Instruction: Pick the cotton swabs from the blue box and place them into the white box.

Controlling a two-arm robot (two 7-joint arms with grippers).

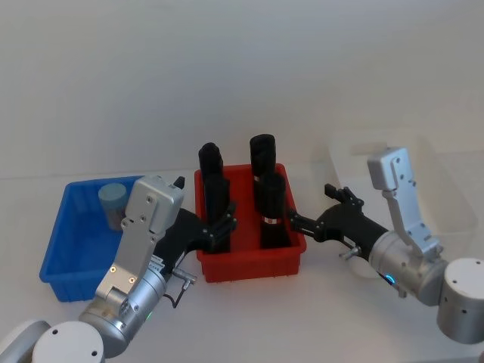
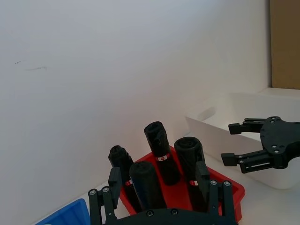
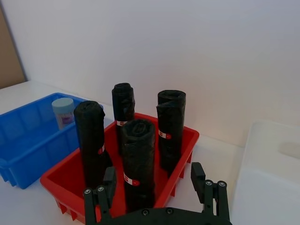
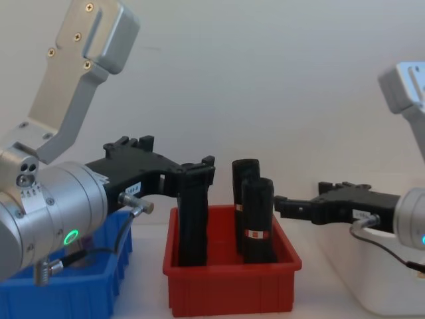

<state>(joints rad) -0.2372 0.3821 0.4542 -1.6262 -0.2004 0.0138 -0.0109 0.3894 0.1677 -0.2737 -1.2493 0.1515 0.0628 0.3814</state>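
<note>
One jar of cotton swabs [image 1: 113, 202] with a pale grey-blue lid stands in the far part of the blue box [image 1: 68, 249] at the left; the right wrist view shows the same jar [image 3: 63, 111] inside the blue box [image 3: 23, 140]. The white box [image 1: 431, 181] sits at the right, also seen as the white box [image 2: 220, 115]. My left gripper [image 1: 221, 227] hangs open at the red bin's left front, apart from the jar. My right gripper [image 1: 311, 206] is open between the red bin and the white box, holding nothing. The chest view shows both grippers, left [image 4: 199, 178] and right [image 4: 280, 206], level with the black cylinders.
A red bin [image 1: 249, 261] stands between the two boxes and holds several tall black cylinders [image 1: 272, 212] with red-white labels, which rise close to both grippers. A pale wall runs behind the table. A brown panel [image 2: 285, 44] shows at the far right.
</note>
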